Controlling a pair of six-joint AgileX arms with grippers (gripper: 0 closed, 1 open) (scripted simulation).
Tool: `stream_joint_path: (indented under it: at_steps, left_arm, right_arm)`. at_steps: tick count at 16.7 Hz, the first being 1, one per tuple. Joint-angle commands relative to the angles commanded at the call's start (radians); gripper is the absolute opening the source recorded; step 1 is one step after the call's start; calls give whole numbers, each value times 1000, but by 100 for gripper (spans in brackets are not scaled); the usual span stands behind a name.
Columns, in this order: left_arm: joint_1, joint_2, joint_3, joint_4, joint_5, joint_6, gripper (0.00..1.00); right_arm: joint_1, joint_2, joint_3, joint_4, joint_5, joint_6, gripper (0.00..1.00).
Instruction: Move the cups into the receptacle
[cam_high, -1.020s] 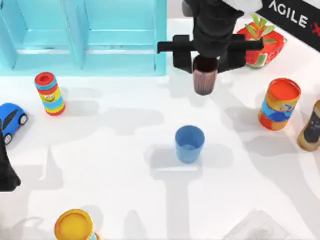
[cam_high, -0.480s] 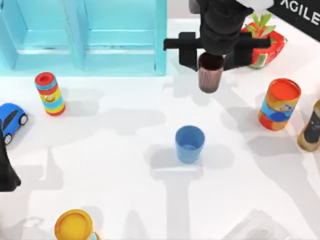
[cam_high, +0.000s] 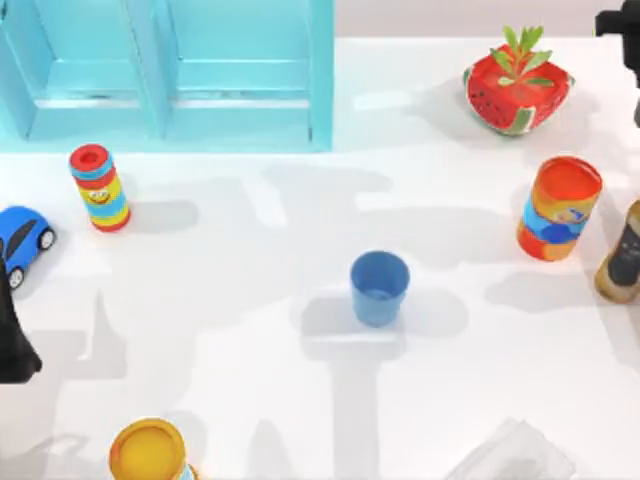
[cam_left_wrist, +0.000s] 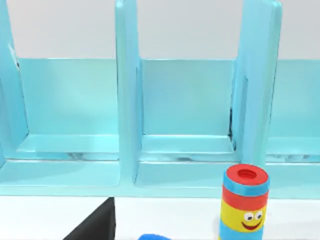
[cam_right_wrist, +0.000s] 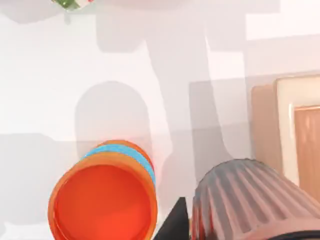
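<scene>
White tabletop is seen from above, with a turquoise shelf unit of open compartments set along its far edge towards the left. The plain blue cup is stood upright near the middle of the tabletop, mouth up, well apart from everything else. The ribbed brown cup is seen in the right wrist view, held aloft above the tabletop and just beside the orange-and-blue can, whose open top is looked down into. The right gripper is closed on that cup: one of its dark fingers is pressed against the ribbed wall, so the cup is taken to be pinched. A dark part of the right arm is visible at the far right corner of the top view. The left arm is parked at the left edge of the tabletop, and whether its grip is open cannot be told. A striped toy cylinder with a smiling face is stood in front of the shelf unit, with a blue toy car near it at the left edge. A watermelon-patterned planter is placed at the far right, a dark bottle at the right edge just beside the can, and a yellow-topped cylinder at the near edge.
</scene>
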Motion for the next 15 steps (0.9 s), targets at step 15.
stream_joint_path:
  at_steps: [15]
  left_arm:
    - [0, 0, 0, 0, 0, 0, 100]
  right_arm:
    - [-822, -584, -666, -87, -284, -893, 0]
